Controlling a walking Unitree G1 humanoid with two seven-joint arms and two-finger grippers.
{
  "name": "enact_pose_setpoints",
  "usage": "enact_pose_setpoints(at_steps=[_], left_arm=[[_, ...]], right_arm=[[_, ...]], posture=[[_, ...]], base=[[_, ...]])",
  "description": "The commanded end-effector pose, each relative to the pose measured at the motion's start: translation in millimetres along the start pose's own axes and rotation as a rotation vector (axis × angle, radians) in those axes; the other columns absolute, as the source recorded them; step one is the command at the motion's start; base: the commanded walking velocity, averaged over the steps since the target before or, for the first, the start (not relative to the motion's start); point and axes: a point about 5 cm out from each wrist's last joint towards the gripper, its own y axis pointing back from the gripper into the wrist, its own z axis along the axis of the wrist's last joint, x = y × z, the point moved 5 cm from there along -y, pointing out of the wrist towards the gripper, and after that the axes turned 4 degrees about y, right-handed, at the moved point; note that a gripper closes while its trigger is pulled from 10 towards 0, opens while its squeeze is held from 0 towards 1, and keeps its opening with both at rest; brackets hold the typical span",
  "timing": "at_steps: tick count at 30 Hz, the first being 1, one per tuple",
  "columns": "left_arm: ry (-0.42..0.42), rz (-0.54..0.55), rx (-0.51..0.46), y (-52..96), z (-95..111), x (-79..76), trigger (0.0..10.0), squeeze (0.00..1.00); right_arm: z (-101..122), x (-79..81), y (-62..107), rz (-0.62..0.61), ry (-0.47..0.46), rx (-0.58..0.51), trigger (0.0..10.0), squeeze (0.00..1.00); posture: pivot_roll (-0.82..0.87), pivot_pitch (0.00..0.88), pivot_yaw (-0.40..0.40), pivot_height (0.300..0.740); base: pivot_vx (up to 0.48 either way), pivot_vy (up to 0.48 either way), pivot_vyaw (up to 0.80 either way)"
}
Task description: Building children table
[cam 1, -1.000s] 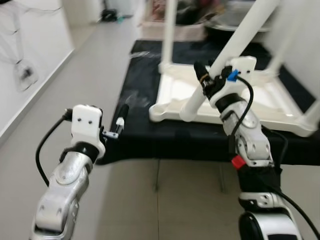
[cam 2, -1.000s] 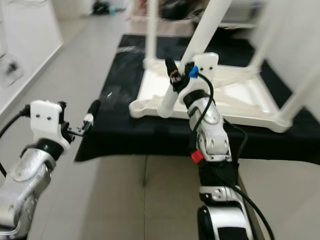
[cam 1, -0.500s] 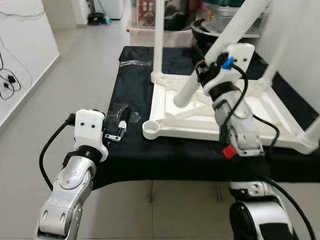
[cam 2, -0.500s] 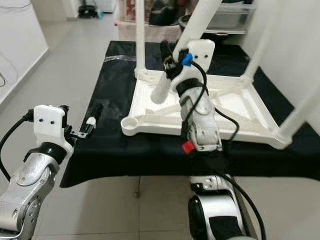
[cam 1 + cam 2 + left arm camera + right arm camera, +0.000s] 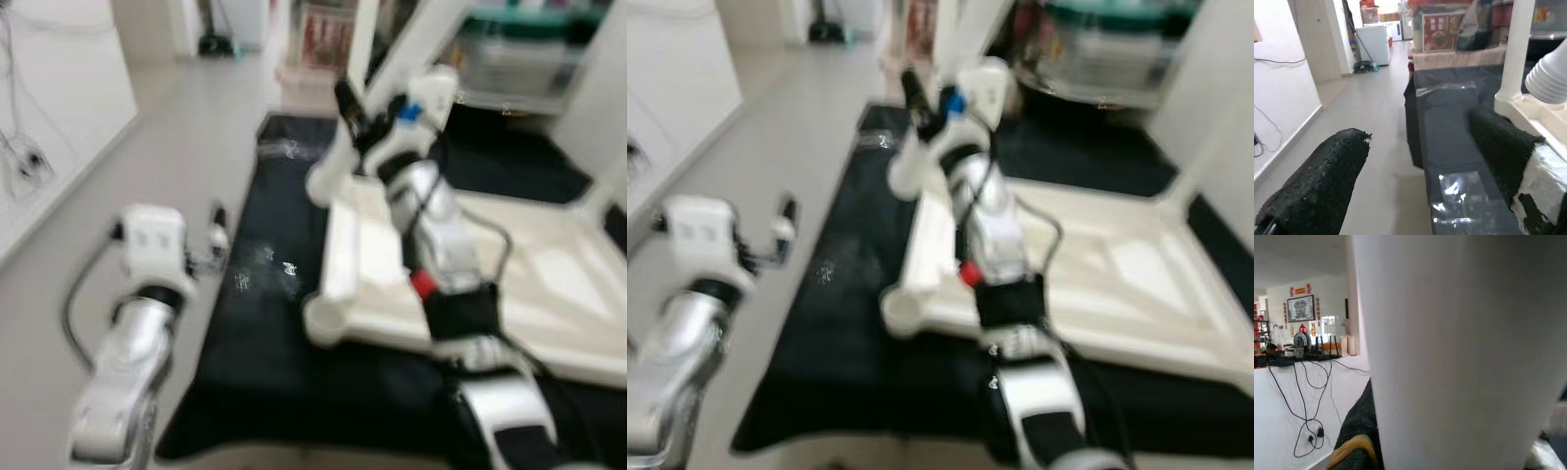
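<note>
A white children's table [image 5: 333, 315] lies upside down on a black cloth [image 5: 260, 343], with one fitted leg [image 5: 1518, 49] standing at its far left corner. My right gripper [image 5: 358, 110] is shut on a loose white leg [image 5: 328, 178], holding it tilted with its lower end over the table's left rim. That leg [image 5: 1459, 352] sits against one black finger [image 5: 1359, 431] in the right wrist view. My left gripper [image 5: 217, 233] hangs open and empty by the cloth's left edge.
A clear plastic bag [image 5: 1464, 196] lies on the cloth near the left gripper. Grey floor [image 5: 108, 225] runs along the left, beside a white wall with hanging cables [image 5: 24, 157]. Boxes and bins [image 5: 1087, 54] crowd the back. Both eye views are blurred.
The whole view has swung and moved closer, blurring it. The right gripper still holds the leg, whose lower end now sits further left over the rim. The left gripper stays open.
</note>
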Motion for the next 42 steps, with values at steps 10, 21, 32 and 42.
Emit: enact_pose_setpoints(at_steps=[10,21,32,42], left_arm=[[-0.002,-0.004,0.024,6.7,-5,-5.9,10.0,0.00],[-0.002,-0.014,0.055,8.4,-11,-11.1,10.0,0.00],[-0.015,-0.002,0.053,7.3,-12,-9.3,10.0,0.00],[-0.012,0.001,0.047,7.3,-10,-9.3,10.0,0.00]], right_arm=[[-5,-9.3,-3.1,0.024,0.007,0.032,10.0,0.00],[-10,-11.2,-1.0,0.017,0.003,0.051,10.0,0.00],[-12,-6.4,0.7,0.028,-0.002,0.051,10.0,0.00],[-11,1.1,3.0,0.052,-0.020,0.042,10.0,0.00]], posture=[[0.11,0.109,-0.071,0.740],[0.10,0.098,-0.069,0.740],[0.10,0.092,-0.068,0.740],[0.10,0.088,-0.067,0.740]], base=[[0.000,0.000,0.00],[-0.074,0.000,0.00],[-0.163,0.000,0.00],[0.000,0.000,0.00]])
